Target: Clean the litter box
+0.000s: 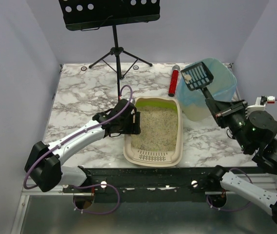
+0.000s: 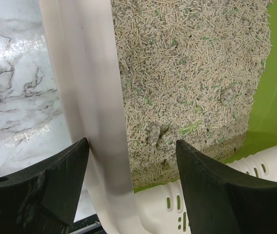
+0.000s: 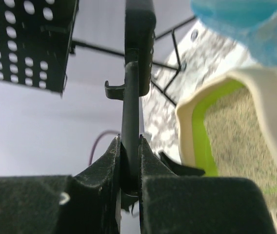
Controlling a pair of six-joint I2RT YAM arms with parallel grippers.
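The litter box (image 1: 179, 146) is a beige tray with a lime-green inner rim and tan granules, its grille at the near end. My left gripper (image 1: 134, 122) is open, its jaws astride the box's left rim (image 2: 92, 97); one finger is outside the wall, the other over the granules (image 2: 192, 73). My right gripper (image 1: 221, 113) is shut on the handle (image 3: 130, 97) of a black slotted scoop (image 1: 197, 76). The scoop is held over the bin lined with a blue bag (image 1: 224, 85), with a small pale clump on it. The box's rim also shows in the right wrist view (image 3: 187, 122).
A red cylinder (image 1: 173, 80) lies on the marble table left of the bin. A black music stand (image 1: 114, 19) on a tripod stands at the back. A black rail (image 1: 148, 176) runs along the near edge. Grey walls close in both sides.
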